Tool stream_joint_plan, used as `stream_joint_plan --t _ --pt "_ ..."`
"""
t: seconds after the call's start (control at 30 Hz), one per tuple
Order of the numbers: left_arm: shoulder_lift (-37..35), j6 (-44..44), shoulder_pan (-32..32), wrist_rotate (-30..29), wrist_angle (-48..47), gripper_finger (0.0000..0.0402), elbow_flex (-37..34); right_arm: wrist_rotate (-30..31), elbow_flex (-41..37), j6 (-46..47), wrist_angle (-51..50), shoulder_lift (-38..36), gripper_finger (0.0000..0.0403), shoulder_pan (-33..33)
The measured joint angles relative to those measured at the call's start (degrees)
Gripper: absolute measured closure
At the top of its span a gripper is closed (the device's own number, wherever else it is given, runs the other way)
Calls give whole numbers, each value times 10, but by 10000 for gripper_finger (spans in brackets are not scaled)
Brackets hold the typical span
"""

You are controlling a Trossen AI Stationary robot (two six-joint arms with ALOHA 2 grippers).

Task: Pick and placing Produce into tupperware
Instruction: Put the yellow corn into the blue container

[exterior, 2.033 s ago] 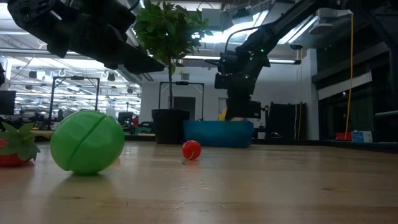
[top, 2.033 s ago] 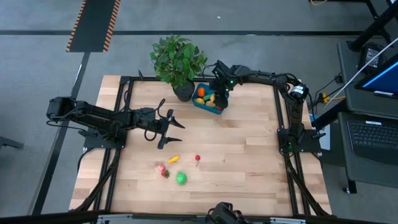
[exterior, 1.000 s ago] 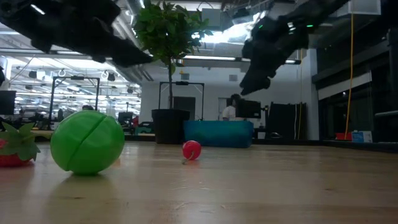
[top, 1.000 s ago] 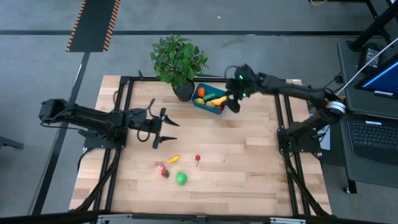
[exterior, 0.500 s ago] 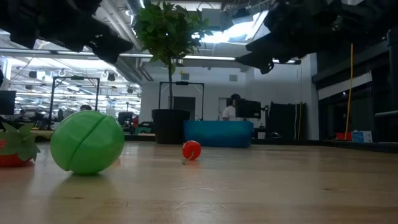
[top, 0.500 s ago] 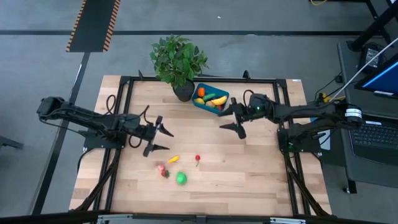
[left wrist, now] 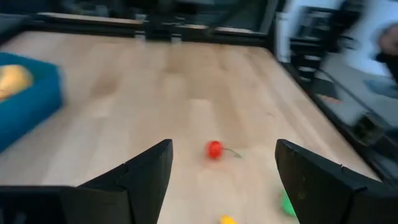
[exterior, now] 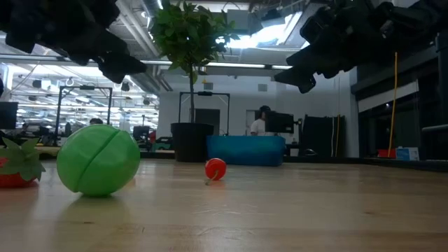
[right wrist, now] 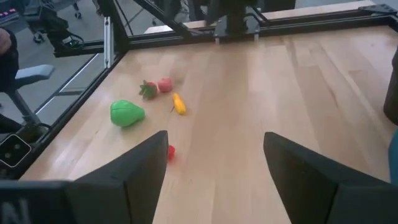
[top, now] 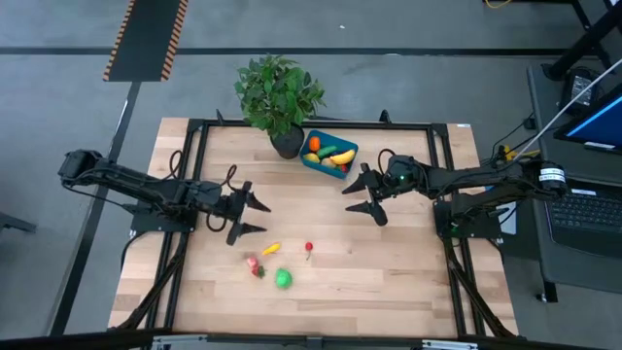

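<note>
Above the middle of the pale wooden surface, both arms hang clear of the boards with nothing held. The left arm's fingers are spread apart and empty; ahead of their tips and a little to the side lie five loose toy pieces: a small yellow-orange piece, a small red cherry-like ball with a stem, a red strawberry-like piece with green leaves, a pink piece beside it and a round bright-green fruit. In the left wrist view the red ball sits between the two dark fingers, out beyond their tips. The right arm's fingers are likewise spread wide and empty, pointing toward the left arm. Just behind and beside them, near the far edge, stands the shallow teal-blue plastic container with rounded corners, which holds a yellow banana, orange, green and red pieces. A leafy green plant in a dark pot stands touching or just beside that container. In the right wrist view the green fruit and its neighbours lie well ahead of the open fingers.
</note>
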Motion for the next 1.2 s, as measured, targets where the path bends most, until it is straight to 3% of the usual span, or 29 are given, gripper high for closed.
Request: stream_joint_plan --t 0.33,0.4,0.63,0.9,1.2 --pt "0 -7 -35 -46 -45 144 32 0 0 -14 -19 0 137 0" --pt "1 -11 -53 -81 -66 146 44 0 0 -15 -30 0 137 0" --pt "29 -145 -116 -156 -211 146 100 0 0 -15 -39 0 137 0" --pt "124 -179 -166 -177 -250 146 173 1 0 -14 -40 0 137 0" --pt "273 -303 -205 -210 -390 147 298 0 0 -13 -44 0 137 0"
